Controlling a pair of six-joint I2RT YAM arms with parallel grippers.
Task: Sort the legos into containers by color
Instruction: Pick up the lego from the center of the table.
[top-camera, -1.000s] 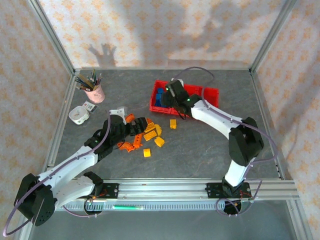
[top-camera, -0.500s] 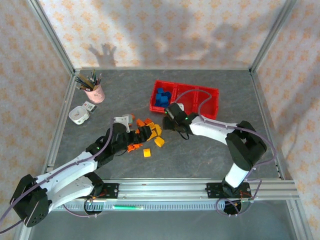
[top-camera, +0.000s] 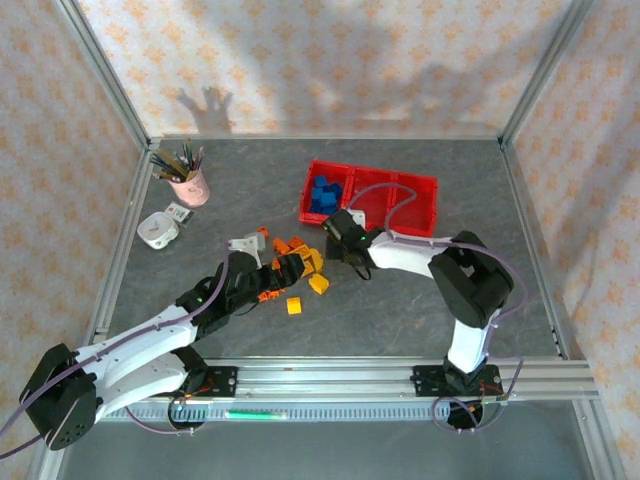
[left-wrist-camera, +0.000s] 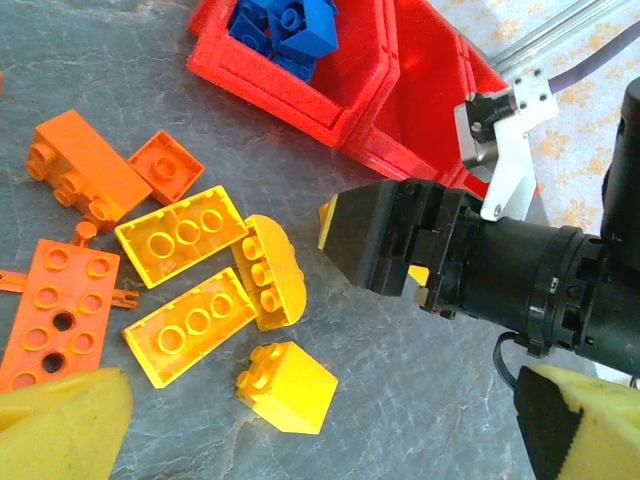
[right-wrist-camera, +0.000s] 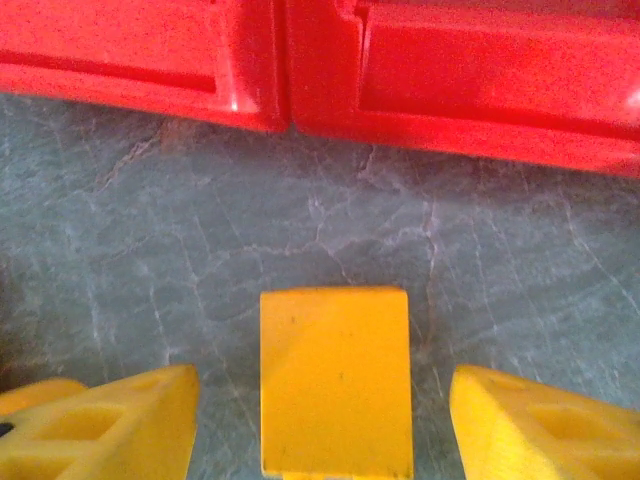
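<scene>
The containers (top-camera: 432, 184) are three joined red bins at the back; the left one holds several blue legos (top-camera: 322, 192). Orange and yellow legos (top-camera: 292, 252) lie in a pile mid-table. My right gripper (top-camera: 347, 246) is low over the table just in front of the bins. It is open, and its fingers (right-wrist-camera: 110, 420) straddle a yellow block (right-wrist-camera: 335, 375) with a gap on each side. My left gripper (left-wrist-camera: 320, 440) is open above the pile's edge, with a small yellow block (left-wrist-camera: 290, 385) on the table beyond its fingertips (left-wrist-camera: 60, 425).
A pink cup of pencils (top-camera: 190, 185) and a small white round object (top-camera: 158, 230) stand at the far left. Two loose yellow blocks (top-camera: 294, 306) lie near the pile. Metal frame posts and papered walls close the table in. My two grippers are close together.
My right arm has swung from above the bins down to the table, over the lone yellow block. My left gripper has moved a little right and nearer, along the pile.
</scene>
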